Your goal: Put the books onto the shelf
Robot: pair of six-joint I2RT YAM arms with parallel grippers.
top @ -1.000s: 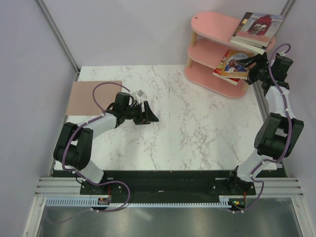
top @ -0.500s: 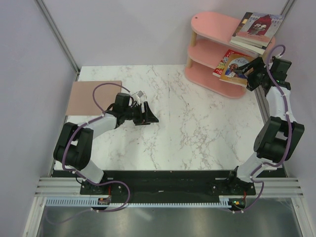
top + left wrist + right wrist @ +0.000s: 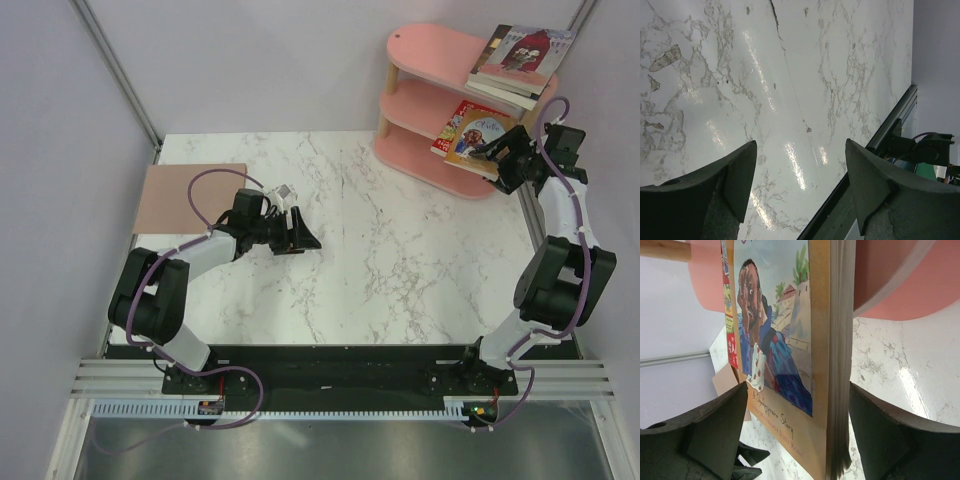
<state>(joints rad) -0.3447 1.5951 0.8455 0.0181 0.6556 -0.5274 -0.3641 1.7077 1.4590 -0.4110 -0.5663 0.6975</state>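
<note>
The pink shelf (image 3: 430, 50) stands at the table's back right. A stack of books (image 3: 522, 55) lies on its top board. On the middle tier a tan book with a blue figure (image 3: 482, 135) rests on a red book (image 3: 455, 125), both overhanging the front edge. My right gripper (image 3: 503, 155) is open and straddles that overhanging edge. In the right wrist view the tan book (image 3: 785, 340) sits between the spread fingers of the right gripper (image 3: 798, 385), with a gap on each side. My left gripper (image 3: 305, 232) hovers open over the marble with nothing between the fingers of the left gripper (image 3: 800, 142).
A plain brown mat (image 3: 190, 195) lies flat at the table's left edge. The shelf's bottom board (image 3: 430, 160) and a wooden post (image 3: 385, 90) stand close to the right arm. The enclosure wall runs just right of the shelf.
The right gripper has slid down and slightly left along the tan book's edge, and its jaws have widened. The left arm has not moved.
</note>
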